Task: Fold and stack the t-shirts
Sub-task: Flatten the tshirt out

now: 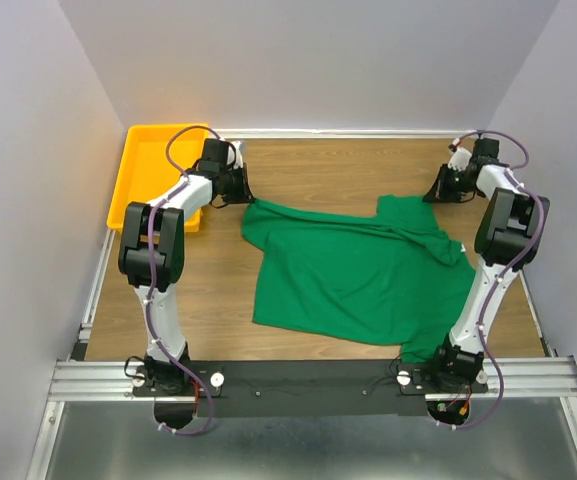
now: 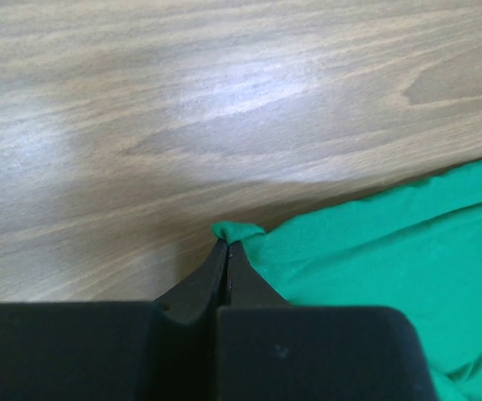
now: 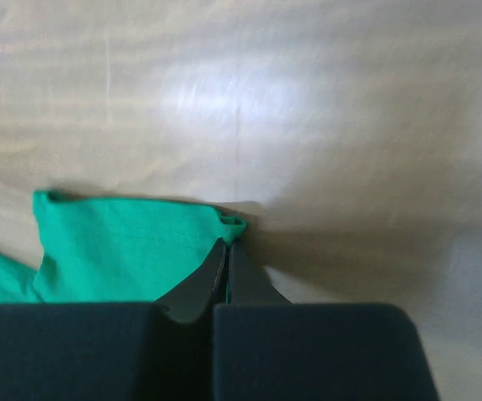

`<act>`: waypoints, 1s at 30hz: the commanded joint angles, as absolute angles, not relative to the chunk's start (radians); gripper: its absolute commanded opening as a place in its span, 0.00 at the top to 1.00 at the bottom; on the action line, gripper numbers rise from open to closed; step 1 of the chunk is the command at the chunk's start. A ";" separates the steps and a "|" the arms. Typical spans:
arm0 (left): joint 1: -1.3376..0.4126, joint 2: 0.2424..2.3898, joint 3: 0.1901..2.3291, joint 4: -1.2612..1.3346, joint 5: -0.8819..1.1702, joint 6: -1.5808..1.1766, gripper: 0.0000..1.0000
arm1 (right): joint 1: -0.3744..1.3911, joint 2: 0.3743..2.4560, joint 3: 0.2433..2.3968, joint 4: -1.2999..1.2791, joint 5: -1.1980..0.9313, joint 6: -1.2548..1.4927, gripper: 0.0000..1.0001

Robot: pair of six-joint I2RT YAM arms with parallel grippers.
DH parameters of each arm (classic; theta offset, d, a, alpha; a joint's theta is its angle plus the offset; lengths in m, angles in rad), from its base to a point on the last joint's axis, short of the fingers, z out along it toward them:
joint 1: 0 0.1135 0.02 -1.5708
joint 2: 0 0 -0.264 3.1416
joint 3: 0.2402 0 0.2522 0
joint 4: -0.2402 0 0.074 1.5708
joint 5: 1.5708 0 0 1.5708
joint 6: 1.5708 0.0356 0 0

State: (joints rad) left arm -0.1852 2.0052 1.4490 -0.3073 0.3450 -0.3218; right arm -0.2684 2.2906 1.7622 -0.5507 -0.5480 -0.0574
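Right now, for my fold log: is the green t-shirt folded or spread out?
Spread out: the t-shirt lies open across the table, wrinkled, with no neat fold.

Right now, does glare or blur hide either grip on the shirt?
Left wrist: glare patch on the table, but the shirt corner at the left fingers is sharp. Right wrist: softer, washed-out wood, shadow beside the right fingers; pinched hem readable. Top external: evenly lit, no glare, grips small.

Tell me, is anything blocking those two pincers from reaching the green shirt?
Nothing visible does. The left pincer and the right pincer are each closed on a corner of the t-shirt.
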 commanded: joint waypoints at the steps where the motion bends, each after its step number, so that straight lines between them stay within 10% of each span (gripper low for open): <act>1: -0.183 1.928 1.445 -0.230 0.350 -0.327 1.00 | -0.259 2.091 1.655 -0.555 -0.603 -0.122 0.99; 10: -0.181 1.636 1.322 -0.029 0.304 -0.333 1.00 | -0.250 1.496 1.419 -0.554 -0.660 -0.325 0.99; 23: -0.183 1.250 1.727 0.095 0.150 -0.302 1.00 | -0.250 1.477 2.455 -0.490 -0.405 -0.143 1.00; 30: -0.183 1.183 1.928 0.113 0.137 -0.316 1.00 | -0.250 1.410 2.565 -0.315 -0.244 -0.166 0.99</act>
State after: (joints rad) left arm -0.1852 1.1912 1.8812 0.1009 0.1879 -0.3157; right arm -0.2497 1.4265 2.5462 -0.4248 -0.3931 -0.1688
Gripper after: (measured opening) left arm 0.007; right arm 0.009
